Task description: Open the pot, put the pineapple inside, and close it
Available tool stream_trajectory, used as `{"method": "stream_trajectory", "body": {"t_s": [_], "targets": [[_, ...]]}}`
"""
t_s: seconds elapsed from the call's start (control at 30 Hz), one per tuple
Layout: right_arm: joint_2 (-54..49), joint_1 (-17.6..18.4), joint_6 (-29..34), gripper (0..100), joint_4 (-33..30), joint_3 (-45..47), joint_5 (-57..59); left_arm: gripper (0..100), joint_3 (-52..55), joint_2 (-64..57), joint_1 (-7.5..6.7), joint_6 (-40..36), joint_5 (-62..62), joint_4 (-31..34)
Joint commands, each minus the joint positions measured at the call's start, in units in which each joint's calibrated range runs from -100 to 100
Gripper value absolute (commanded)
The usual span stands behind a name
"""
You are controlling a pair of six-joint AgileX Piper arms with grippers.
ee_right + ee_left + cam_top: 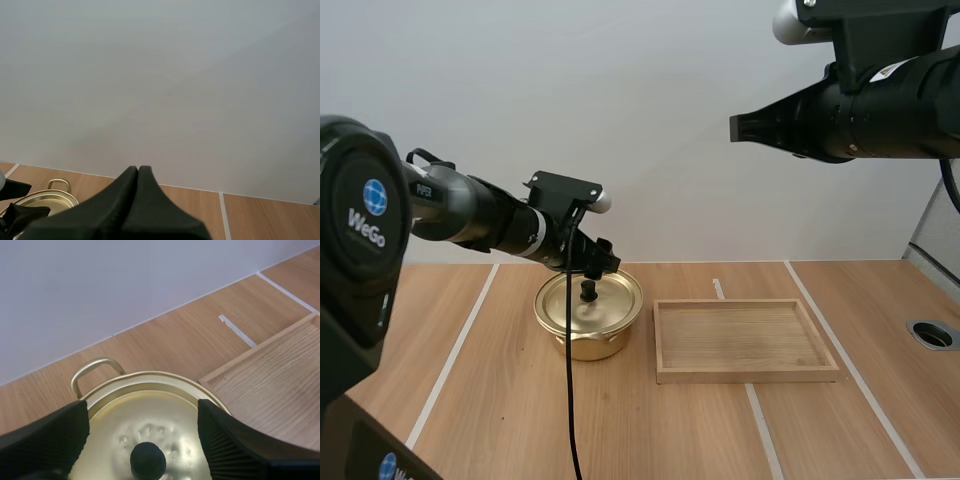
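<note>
A gold pot (588,318) with its lid (150,430) on stands on the wooden table, left of a tray. The lid has a black knob (148,461). My left gripper (592,262) hangs just above the lid, open, its two fingers (55,435) standing apart on either side of the knob without touching it. My right gripper (738,128) is raised high over the tray's side of the table, its fingers together as one dark wedge (138,172) holding nothing. From there the pot (50,198) sits far below, with the left gripper beside it.
A shallow wooden tray (745,372) lies right of the pot with nothing in it. White tape lines (455,355) cross the tabletop. A round hole (932,334) sits near the table's right edge. A plain wall stands behind.
</note>
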Motion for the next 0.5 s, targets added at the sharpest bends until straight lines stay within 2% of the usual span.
{"method": "stream_trajectory", "body": {"t_s": [0.0,0.27,0.47], "targets": [[-0.45,-0.27,0.13,0,0.14,0.12,-1.57,100,-1.32,-2.91,-0.11,0.06,0.05,-2.65],[-0.35,-0.27,0.13,0,1.94,0.12,-4.37,100,-1.32,-13.66,-0.11,0.06,-13.29,-4.48],[-0.35,-0.27,-1.13,0,2.25,0.12,-11.58,100,-1.32,-25.01,-0.11,0.06,-18.38,-8.05]]}}
